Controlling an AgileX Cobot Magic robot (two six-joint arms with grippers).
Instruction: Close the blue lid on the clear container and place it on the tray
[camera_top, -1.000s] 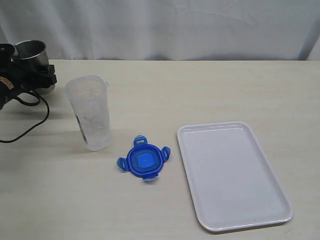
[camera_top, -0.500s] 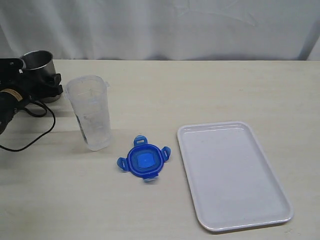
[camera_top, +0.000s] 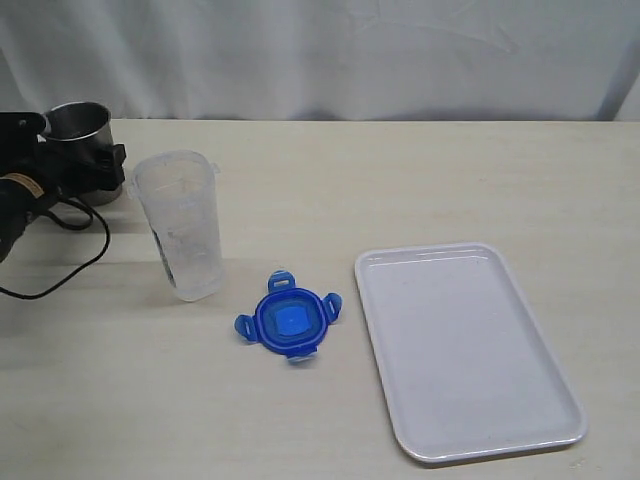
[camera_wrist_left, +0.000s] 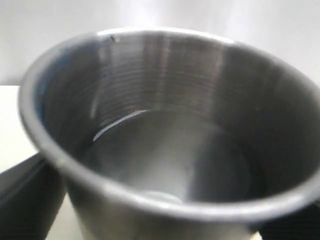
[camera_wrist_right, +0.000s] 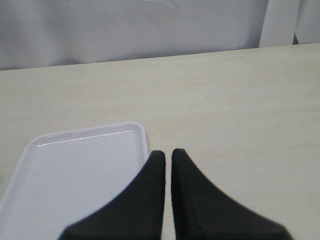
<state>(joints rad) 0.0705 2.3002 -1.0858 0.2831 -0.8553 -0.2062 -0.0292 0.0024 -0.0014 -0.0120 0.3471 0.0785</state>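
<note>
The clear container (camera_top: 185, 225) stands upright and uncovered on the table, left of centre. In front of it and to the right, the blue lid (camera_top: 288, 320) lies flat on the table with its tabs spread. Further right rests the white tray (camera_top: 465, 350), with nothing on it. My left gripper (camera_top: 95, 170) is at the far left, open, its black fingers (camera_wrist_left: 25, 200) on either side of a grey metal cup (camera_wrist_left: 165, 150) with a thin gap showing. My right gripper (camera_wrist_right: 167, 152) is shut on nothing, hovering by the tray's (camera_wrist_right: 75, 170) corner; the exterior view does not show it.
The grey metal cup (camera_top: 80, 125) stands at the back left, close behind the clear container. A black cable (camera_top: 70, 255) loops from the left arm over the table. A white curtain hangs behind the table's far edge.
The left gripper and the metal cup shifted slightly right toward the clear container, and its jaws spread wider. Lid, container and tray have not moved.
</note>
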